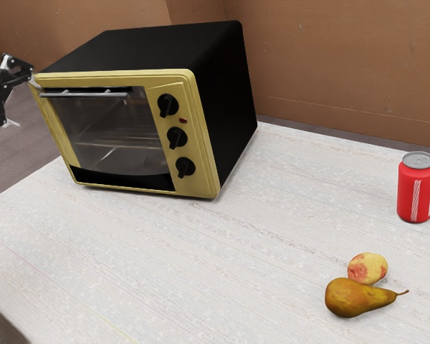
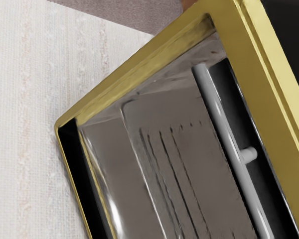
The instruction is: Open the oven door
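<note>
The gripper (image 1: pixel 24 102) is released and empty. It should align with the handle (image 1: pixel 86 94) beside it, grasp, then pull outward and down.

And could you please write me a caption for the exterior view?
Open claw near the black-and-gold oven, with a red can, a pear and a yellow-red fruit on the table.

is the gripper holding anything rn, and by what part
Nothing is held: the gripper is open, its fingers apart beside the oven's front corner, and the door handle is not between them.
</note>
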Tool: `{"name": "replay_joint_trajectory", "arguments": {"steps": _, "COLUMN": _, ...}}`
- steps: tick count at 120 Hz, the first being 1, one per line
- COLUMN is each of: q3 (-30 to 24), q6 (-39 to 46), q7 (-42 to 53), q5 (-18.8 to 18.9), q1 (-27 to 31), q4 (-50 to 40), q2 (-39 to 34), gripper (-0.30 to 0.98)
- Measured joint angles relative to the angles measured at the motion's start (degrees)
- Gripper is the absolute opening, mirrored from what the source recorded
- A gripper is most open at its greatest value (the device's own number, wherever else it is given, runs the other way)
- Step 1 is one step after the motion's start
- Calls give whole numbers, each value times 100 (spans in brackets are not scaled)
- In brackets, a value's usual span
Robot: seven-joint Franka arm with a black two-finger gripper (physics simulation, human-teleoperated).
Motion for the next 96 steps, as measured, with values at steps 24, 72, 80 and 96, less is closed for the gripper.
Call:
{"name": "replay_joint_trajectory", "arguments": {"steps": 24, "q3": -760, "q6": 296, "q7": -322, "q5": -182, "q1": 758, "q4": 72, "q2": 229, "gripper": 68}}
{"name": "replay_joint_trajectory", "arguments": {"steps": 72, "q3": -1534, "q6": 572, "q7": -724, "q5": -465, "q1": 1548, "q4": 245, "q2": 752, "gripper": 68}}
{"name": "replay_joint_trajectory", "arguments": {"steps": 80, "q3": -1579, "q6": 602, "q7": -767, "q5": -469, "q1": 1588, "q4": 324, "q2": 867, "gripper": 68}}
{"name": "replay_joint_trajectory", "arguments": {"steps": 96, "q3": -1603, "q6": 653, "q7": -839, "q5": -477, "q1": 1557, "q4": 408, "q2": 1011, "gripper": 68}}
